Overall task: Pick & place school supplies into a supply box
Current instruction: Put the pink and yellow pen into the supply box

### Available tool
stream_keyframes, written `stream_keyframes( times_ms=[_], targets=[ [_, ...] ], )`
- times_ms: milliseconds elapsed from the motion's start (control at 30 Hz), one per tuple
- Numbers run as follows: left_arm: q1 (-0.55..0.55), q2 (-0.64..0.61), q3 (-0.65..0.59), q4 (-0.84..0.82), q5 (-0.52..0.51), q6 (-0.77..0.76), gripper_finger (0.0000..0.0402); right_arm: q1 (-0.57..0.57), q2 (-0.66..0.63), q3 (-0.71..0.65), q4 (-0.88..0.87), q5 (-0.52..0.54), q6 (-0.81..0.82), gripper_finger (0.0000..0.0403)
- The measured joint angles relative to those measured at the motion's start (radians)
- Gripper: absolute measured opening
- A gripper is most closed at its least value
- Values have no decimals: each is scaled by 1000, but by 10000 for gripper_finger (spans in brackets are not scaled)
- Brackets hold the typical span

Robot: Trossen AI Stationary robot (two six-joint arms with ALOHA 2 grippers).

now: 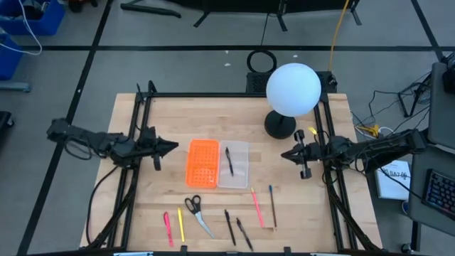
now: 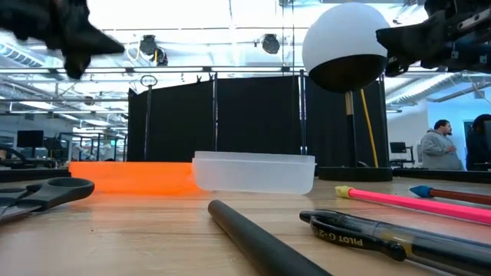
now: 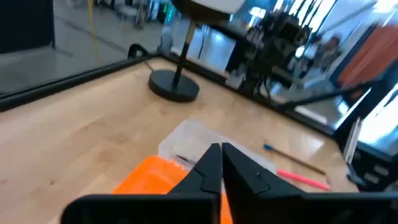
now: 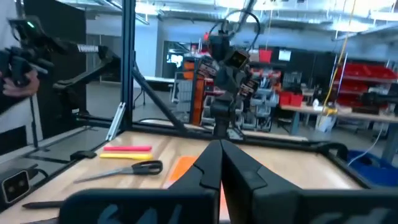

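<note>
Though lying open, supply box point(image 1: 217, 164) (orange grid half, translucent whitish tray)

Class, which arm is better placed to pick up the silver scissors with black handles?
Probably left: the silver scissors with black handles lie on the left gripper's side of the table; the right gripper hangs farther off.

Bright, even overhead light. High view sharp; soft shadows on tabletop point(image 1: 163, 114). Low view: ceiling strips glare, near pens point(image 2: 383, 234) in focus, left end effector point(image 2: 77, 38) dark & blurred. Left wrist view motion-blurred throughout; right wrist view's background soft, strip lights bright.
</note>
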Motion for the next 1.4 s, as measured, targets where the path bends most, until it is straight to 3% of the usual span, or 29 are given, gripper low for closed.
stream_keyframes(
  times_ms=[100, 300, 467, 667, 900, 1000, 1100, 1233, 1400],
  targets=[
    [-88, 196, 191, -242, -85, -166, 6, 0, 1, 0, 12, -2, -15, 0],
    [-261, 619, 549, -665, -86, -631, 3, 0, 2, -2, -16, -3, -45, 0],
    [-375, 909, 801, -887, 28, -1020, 5, 0, 2, -2, -50, -6, -53, 0],
    [-507, 1161, 1022, -1132, 190, -1480, 4, 0, 2, -3, -80, -7, -53, 0],
    [-598, 1338, 1058, -1103, 348, -1815, 26, 0, 2, -3, -152, -7, -73, 0],
    [-599, 1386, 1057, -1036, 419, -1832, 36, 0, 2, -3, -168, -7, -91, 0],
    [-598, 1420, 1057, -961, 412, -1826, 57, 0, 2, -3, -171, -7, -93, 0],
    [-598, 1454, 1057, -914, 434, -1831, 98, 0, 3, -3, -169, -6, -90, 0],
    [-599, 1485, 1057, -832, 541, -1863, 159, 0, 2, -3, -169, -4, -105, 0]
  ],
)
